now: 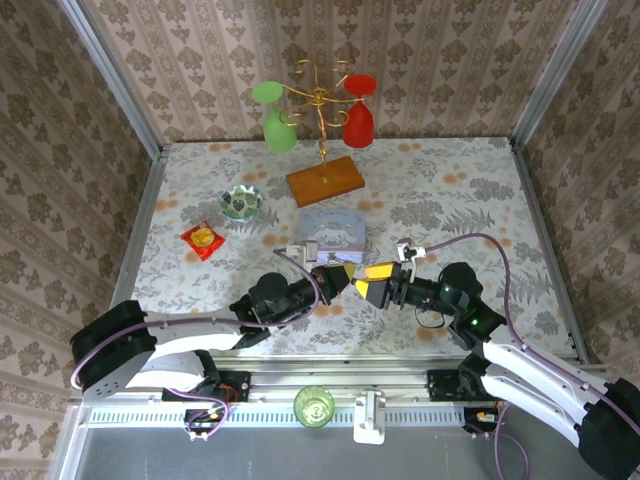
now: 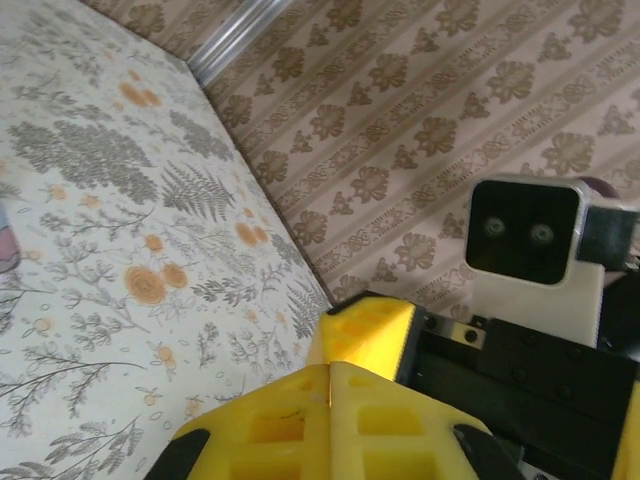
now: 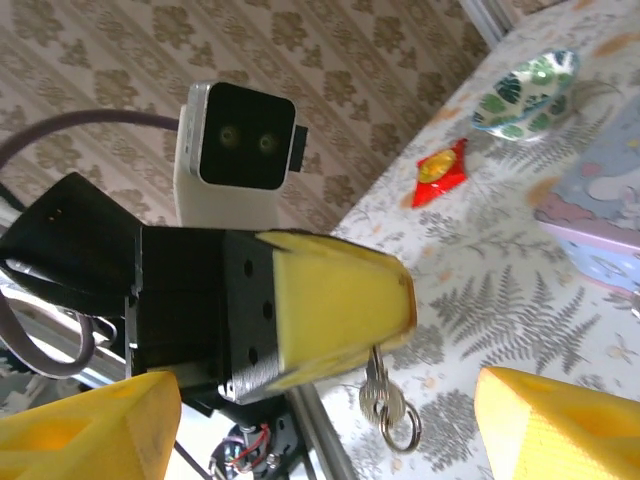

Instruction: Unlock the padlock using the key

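key (image 3: 377, 385), with a small ring (image 3: 400, 432) on its lower end, hangs under the tip of the left gripper (image 3: 390, 300), whose jaws are pressed fully together on the key's top end, so it dangles free above the tabletop (image 1: 450, 200). right gripper (image 1: 368, 283) faces it nose to nose at mid-front of the tabletop, jaws spread wide with nothing in them, one finger on each side of the left tip and not touching it. padlock: cannot pick it out, too small; likely at the pale blue tin (image 1: 330, 232) just behind the two grippers, but can't confirm. step in hand looks like a key handover or regrasp in the air, unlocking not yet begun. next move calls for the right jaws to line up with the thin key shaft, not the loose ring, and close squarely before the left lets go. risk: key swings or twists in the pinch.
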Motion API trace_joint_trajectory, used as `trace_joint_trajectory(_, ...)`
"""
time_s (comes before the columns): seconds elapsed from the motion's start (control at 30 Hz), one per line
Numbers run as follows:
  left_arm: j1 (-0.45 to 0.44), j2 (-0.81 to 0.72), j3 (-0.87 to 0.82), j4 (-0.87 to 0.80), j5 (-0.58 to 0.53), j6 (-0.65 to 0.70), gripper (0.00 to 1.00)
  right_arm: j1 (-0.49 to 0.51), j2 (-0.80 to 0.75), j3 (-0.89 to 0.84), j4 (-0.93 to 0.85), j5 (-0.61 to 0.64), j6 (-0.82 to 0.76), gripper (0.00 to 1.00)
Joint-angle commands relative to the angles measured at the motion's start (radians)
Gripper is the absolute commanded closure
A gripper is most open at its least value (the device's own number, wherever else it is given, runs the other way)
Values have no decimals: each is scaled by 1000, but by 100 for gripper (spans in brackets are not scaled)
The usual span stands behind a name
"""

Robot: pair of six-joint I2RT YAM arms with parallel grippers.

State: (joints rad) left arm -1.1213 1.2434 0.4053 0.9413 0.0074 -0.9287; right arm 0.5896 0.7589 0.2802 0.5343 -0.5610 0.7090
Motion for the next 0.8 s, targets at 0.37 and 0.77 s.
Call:
trace_joint_trajectory(0.37, -23, -29, -26, 182, -12, 28, 100, 60, 105, 25, 162, -40, 38, 43)
trace_joint_trajectory(0.77, -14, -89, -72, 226, -58, 48, 100, 88, 167, -6, 299, -21, 92, 60)
